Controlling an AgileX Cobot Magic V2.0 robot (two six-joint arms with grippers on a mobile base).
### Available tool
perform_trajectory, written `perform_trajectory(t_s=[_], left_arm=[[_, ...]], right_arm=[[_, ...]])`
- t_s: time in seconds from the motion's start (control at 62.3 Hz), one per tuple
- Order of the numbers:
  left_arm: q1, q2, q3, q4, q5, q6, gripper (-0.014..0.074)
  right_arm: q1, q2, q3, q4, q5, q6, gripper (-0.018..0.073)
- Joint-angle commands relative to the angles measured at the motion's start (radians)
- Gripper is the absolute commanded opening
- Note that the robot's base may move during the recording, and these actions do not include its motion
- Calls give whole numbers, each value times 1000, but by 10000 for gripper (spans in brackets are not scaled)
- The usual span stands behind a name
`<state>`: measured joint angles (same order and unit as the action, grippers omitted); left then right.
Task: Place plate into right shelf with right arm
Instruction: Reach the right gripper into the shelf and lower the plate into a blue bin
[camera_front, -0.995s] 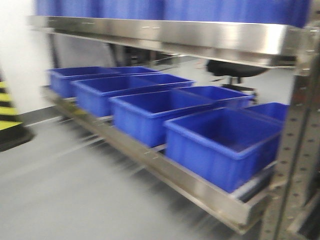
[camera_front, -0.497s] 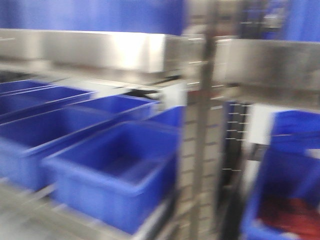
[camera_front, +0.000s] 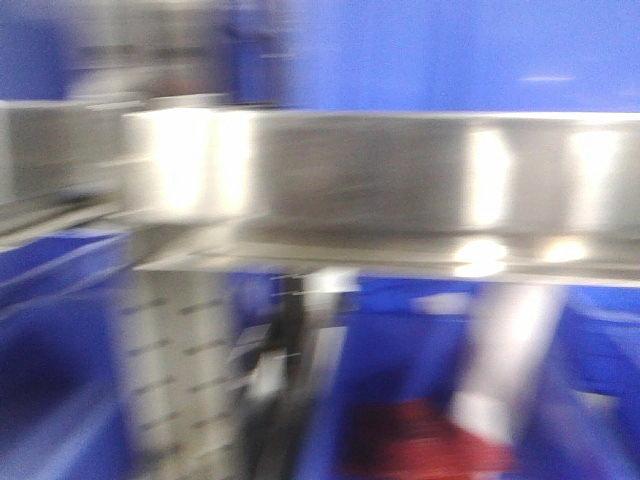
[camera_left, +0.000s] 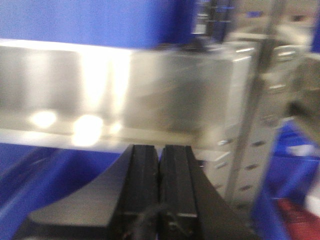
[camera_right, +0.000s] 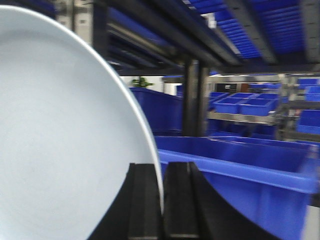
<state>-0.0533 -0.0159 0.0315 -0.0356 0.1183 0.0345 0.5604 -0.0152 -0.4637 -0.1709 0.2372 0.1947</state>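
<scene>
The front view is badly smeared. One wide steel rail of the right shelf (camera_front: 400, 185) crosses the middle. One perforated upright (camera_front: 170, 370) stands below it at the left. Blue bins (camera_front: 450, 60) show above and below, and a red patch (camera_front: 420, 440) lies low down; what it is cannot be told.

In the left wrist view, the left hand (camera_left: 159, 170) has its two black fingers pressed together on nothing, before a steel rail (camera_left: 100, 95).

In the right wrist view, the right hand (camera_right: 161, 200) is clamped on the rim of the single white plate (camera_right: 65, 140), which stands on edge and fills the left side. One near bin (camera_right: 240, 170) lies ahead, with a dark post (camera_right: 192, 100) behind it.
</scene>
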Motion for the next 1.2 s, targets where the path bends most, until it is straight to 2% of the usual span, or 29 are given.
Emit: perform_trajectory(t_s=[0.0,0.947,1.187], left_arm=[[1,-6,10,-6,-88,-3,-47],[1,-6,10,-6,-88,-3,-47],[1,-6,10,-6,-88,-3,-47]], right_arm=[[-2,0,-24,-12,-92,-6,55],[-2,0,-23,-29,-114,-6,55],[-2,0,-23,-29,-282,-6,55]])
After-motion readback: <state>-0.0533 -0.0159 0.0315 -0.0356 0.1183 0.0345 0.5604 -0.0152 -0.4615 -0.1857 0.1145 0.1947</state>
